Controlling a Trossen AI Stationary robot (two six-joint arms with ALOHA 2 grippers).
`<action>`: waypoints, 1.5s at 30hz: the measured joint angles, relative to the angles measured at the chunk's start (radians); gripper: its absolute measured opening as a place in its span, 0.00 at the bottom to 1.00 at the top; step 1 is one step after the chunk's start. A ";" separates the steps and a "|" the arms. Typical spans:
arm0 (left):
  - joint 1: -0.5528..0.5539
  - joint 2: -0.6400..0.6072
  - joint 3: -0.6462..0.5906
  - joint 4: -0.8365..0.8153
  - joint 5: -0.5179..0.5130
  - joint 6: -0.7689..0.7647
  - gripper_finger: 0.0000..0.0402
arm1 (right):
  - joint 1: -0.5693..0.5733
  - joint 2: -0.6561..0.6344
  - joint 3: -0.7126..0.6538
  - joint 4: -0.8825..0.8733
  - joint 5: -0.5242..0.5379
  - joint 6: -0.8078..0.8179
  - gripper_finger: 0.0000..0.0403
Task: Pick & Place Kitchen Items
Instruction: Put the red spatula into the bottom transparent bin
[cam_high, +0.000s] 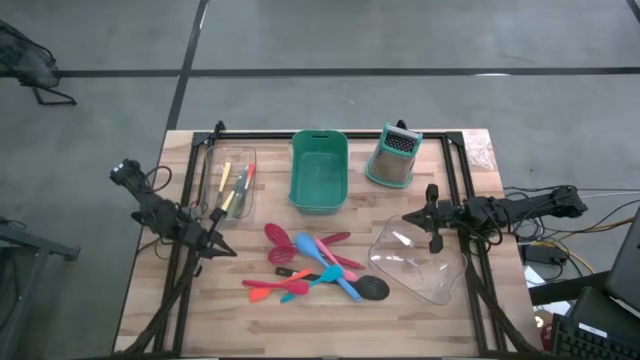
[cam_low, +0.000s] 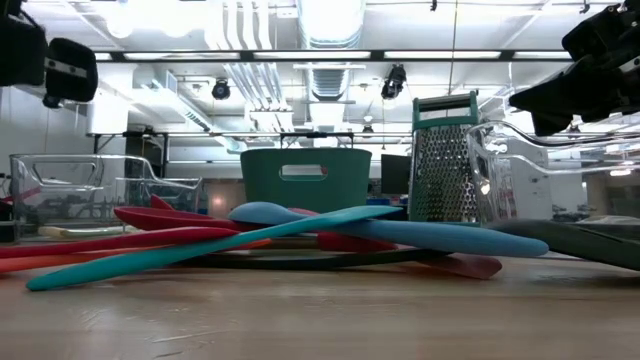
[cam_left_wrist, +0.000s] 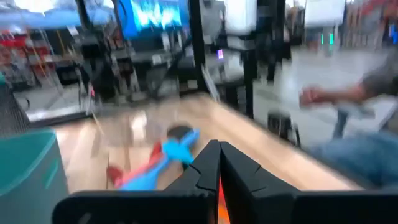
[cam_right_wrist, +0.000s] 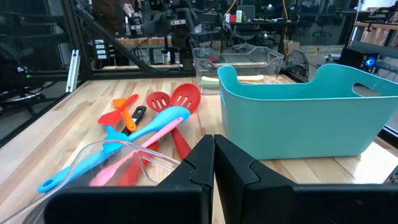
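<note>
The utensils (cam_high: 315, 265) lie in a loose pile at the table's middle front: red, pink and blue spatulas and spoons and a black-headed spoon (cam_high: 373, 288). The pile also shows in the low view (cam_low: 300, 235) and the right wrist view (cam_right_wrist: 149, 118). Thin yellow and orange tools (cam_high: 235, 190) lie in a clear bin (cam_high: 230, 185) at the back left. My left gripper (cam_high: 228, 250) is left of the pile, shut (cam_left_wrist: 219, 155), with nothing between its fingers. My right gripper (cam_high: 408, 218) is shut at a second clear bin (cam_high: 420, 262) on the right. My left gripper has nothing pinched between its two fingers. My right gripper is shut at the clear bin's rim (cam_right_wrist: 177, 163), coming level from the table's right. The bin is tipped up on the table (cam_low: 540, 170).
A teal bin (cam_high: 319, 170) stands at the back middle and a teal-framed box grater (cam_high: 393, 157) to its right. A dark frame runs round the table's edges (cam_high: 460, 180). A person's hand (cam_left_wrist: 317, 96) and leg show beyond the table in the left wrist view.
</note>
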 joint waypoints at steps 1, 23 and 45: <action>0.000 0.000 0.012 -0.042 -0.004 -0.015 0.04 | 0.000 0.000 0.000 0.000 0.000 0.000 0.02; 0.009 0.003 -0.023 0.075 -0.057 0.036 0.03 | 0.000 0.002 0.000 0.000 0.000 0.002 0.02; 0.268 0.038 -0.045 0.108 0.190 -0.055 0.04 | 0.000 0.001 0.000 0.000 0.000 0.000 0.02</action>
